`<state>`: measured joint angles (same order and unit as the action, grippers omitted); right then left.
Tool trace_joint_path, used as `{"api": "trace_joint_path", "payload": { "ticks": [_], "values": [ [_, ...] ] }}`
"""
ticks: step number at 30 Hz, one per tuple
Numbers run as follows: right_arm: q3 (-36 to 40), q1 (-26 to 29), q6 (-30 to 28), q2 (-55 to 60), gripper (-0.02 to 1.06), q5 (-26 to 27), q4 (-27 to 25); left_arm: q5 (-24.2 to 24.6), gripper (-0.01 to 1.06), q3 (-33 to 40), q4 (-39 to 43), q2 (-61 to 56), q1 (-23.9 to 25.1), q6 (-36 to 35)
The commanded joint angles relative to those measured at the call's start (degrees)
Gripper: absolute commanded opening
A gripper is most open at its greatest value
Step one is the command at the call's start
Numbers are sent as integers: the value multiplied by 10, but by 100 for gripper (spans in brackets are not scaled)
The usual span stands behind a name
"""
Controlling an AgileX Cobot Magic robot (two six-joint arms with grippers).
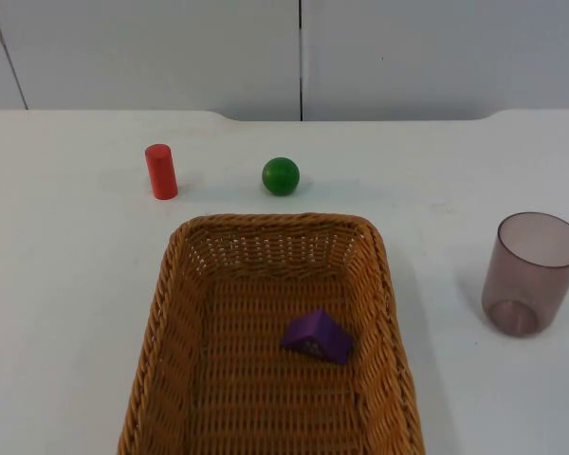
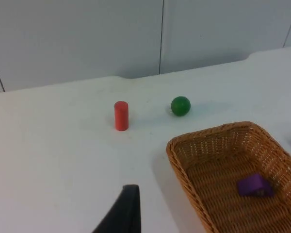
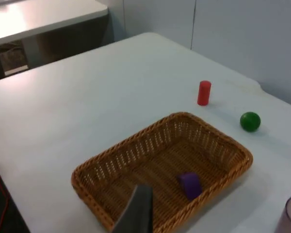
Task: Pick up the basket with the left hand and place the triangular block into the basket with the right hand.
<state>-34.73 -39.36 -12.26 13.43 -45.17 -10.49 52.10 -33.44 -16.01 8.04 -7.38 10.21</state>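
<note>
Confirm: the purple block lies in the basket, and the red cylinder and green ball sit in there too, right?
Not quite. The purple block lies in the basket, but the red cylinder and green ball stand on the table beyond it, as the top view shows.

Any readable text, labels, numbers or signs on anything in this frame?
None. The basket, purple block, red cylinder, green ball, cup and table bear no readable writing. A pale mark on the block's end face is too small to make out.

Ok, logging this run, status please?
Purple block lies inside basket, basket on table. Left fingertip above bare table, right fingertip above basket. Nothing in the way.
</note>
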Motion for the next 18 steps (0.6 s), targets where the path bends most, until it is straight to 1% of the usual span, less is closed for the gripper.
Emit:
{"api": "trace_joint_path", "payload": {
  "ticks": [1, 2, 3, 5, 8, 9, 10, 11, 14, 15, 16, 18],
  "values": [
    [7, 3, 10, -20, 83, -10, 5, 2, 105, 11, 4, -21, 2, -6],
    [9, 3, 26, -31, 83, -21, 16, 4, 105, 15, 4, -32, 2, -6],
    [9, 3, 26, -31, 83, -21, 16, 4, 105, 15, 4, -32, 2, -6],
    [13, 3, 50, -54, 83, -48, 43, 10, 105, 18, 6, -57, 2, -6],
    [13, 3, 95, -78, 83, -108, 90, 16, 105, 18, 20, -80, 2, -9],
    [13, 3, 95, -78, 83, -108, 90, 16, 105, 18, 20, -80, 2, -9],
    [13, 3, 105, -85, 83, -121, 105, 16, 105, 18, 30, -80, 2, -15],
    [13, 3, 116, -90, 83, -135, 105, 17, 105, 18, 39, -80, 2, -21],
    [13, 3, 118, -101, 83, -169, 105, 34, 105, 19, 61, -80, 2, -32],
    [13, 3, 118, -101, 83, -169, 105, 34, 105, 19, 61, -80, 2, -32],
    [16, 3, 111, -107, 83, -182, 105, 37, 105, 23, 63, -80, 2, -33],
    [27, 3, 111, -116, 83, -183, 105, 44, 105, 31, 68, -80, 2, -34]
  ]
}}
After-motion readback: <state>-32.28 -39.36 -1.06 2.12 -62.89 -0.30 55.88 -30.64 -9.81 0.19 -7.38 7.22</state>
